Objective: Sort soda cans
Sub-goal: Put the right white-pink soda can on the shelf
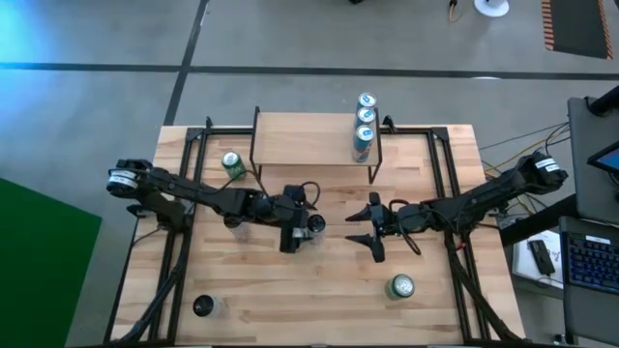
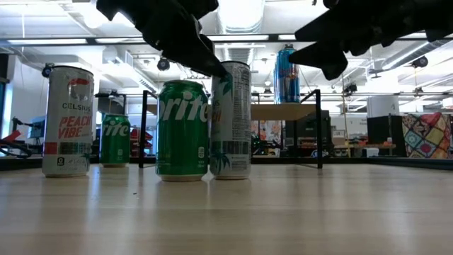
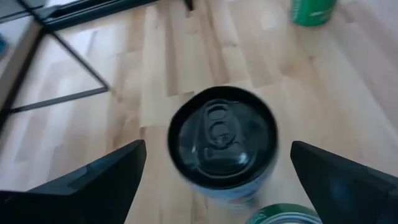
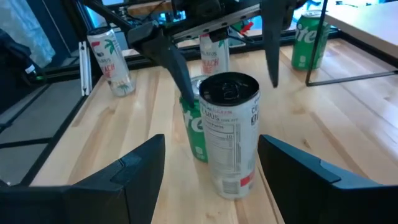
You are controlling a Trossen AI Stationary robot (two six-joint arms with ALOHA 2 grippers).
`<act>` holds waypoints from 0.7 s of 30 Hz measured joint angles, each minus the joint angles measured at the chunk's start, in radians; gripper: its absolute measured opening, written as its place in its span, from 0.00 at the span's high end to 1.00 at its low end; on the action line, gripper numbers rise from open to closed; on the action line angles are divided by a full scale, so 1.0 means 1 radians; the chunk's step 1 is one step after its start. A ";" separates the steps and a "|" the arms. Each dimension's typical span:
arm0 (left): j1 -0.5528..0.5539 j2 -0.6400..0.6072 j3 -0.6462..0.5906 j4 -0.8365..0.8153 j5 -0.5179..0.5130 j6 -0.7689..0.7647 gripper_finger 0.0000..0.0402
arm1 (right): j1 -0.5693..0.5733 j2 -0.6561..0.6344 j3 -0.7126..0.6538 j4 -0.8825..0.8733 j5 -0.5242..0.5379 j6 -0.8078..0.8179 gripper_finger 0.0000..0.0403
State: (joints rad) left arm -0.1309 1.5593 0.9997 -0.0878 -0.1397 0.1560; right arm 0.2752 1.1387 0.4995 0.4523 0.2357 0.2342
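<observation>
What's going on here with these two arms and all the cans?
The robot is sorting soda cans. The left gripper hangs open over a pale, black-topped can mid-table, beside a green can. The right gripper, also open, faces that can. Three blue cans are lined up on the rack.

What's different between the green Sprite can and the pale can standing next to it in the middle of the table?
The Sprite can is green; the pale can is white and silver with a dark top. The pale can is taller and slimmer, the Sprite can shorter and wider. The left gripper hangs open over the pale can, not the Sprite can. The right gripper waits open nearby. Both cans stand upright, side by side, on the table.
</observation>
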 joint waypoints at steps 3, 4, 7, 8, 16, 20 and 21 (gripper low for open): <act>0.020 0.000 0.000 0.001 0.078 0.016 0.05 | 0.000 0.010 0.012 -0.001 0.000 -0.001 0.39; 0.025 0.000 0.000 0.001 0.097 0.021 0.06 | 0.000 0.010 0.015 0.000 -0.001 -0.003 0.39; 0.037 0.000 0.000 0.001 0.135 0.030 0.10 | 0.000 0.009 0.021 0.001 -0.001 -0.010 0.39; 0.041 0.000 0.000 0.002 0.145 0.029 0.11 | 0.000 0.009 0.021 0.000 -0.002 -0.010 0.39; 0.079 0.016 -0.001 0.023 0.163 -0.014 0.23 | 0.000 0.008 0.021 0.000 0.000 0.002 0.39; 0.093 0.066 -0.001 0.038 0.203 -0.018 0.27 | 0.000 0.006 0.021 0.003 0.000 0.002 0.39; 0.095 0.081 0.001 0.045 0.217 -0.025 0.28 | 0.000 0.006 0.021 0.002 0.000 0.005 0.39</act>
State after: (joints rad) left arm -0.0357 1.6405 1.0010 -0.0428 0.0769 0.1311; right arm 0.2752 1.1446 0.5205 0.4539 0.2359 0.2387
